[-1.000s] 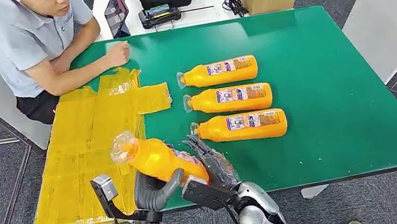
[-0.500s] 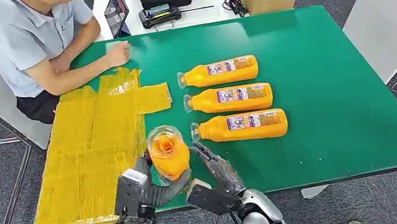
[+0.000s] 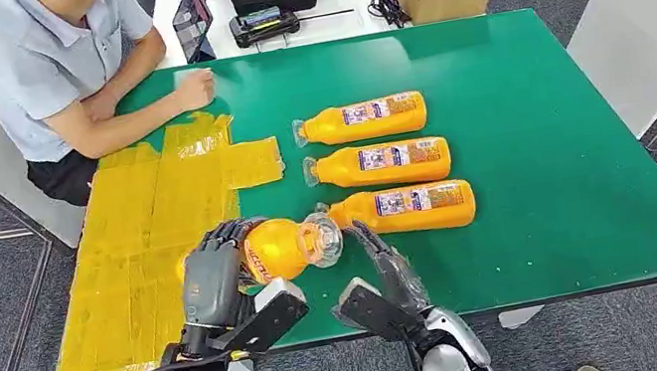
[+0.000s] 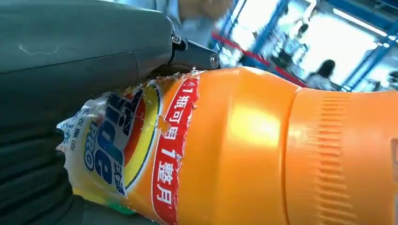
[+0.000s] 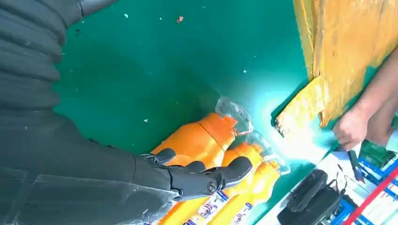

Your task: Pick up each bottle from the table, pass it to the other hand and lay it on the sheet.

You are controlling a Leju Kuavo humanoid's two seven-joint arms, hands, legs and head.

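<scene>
Low in the head view, the left hand (image 3: 211, 278) has its fingers clamped on an orange bottle (image 3: 280, 249), held sideways over the green worktop (image 3: 552, 158) at the edge of the yellow sheet (image 3: 153, 245). Its wrist view shows the torn label up close. Beside it, the right hand (image 3: 389, 271) holds nothing, fingers apart. Beyond, mid-frame, three bottles (image 3: 383, 164) lie in a row, narrow gaps between them; open green lies right. A person (image 3: 58, 69) sits upper left.

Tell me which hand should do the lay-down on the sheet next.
Left. The left hand already grips the bottle and sits at the yellow sheet's edge. The right hand is open and empty over the green table.
</scene>
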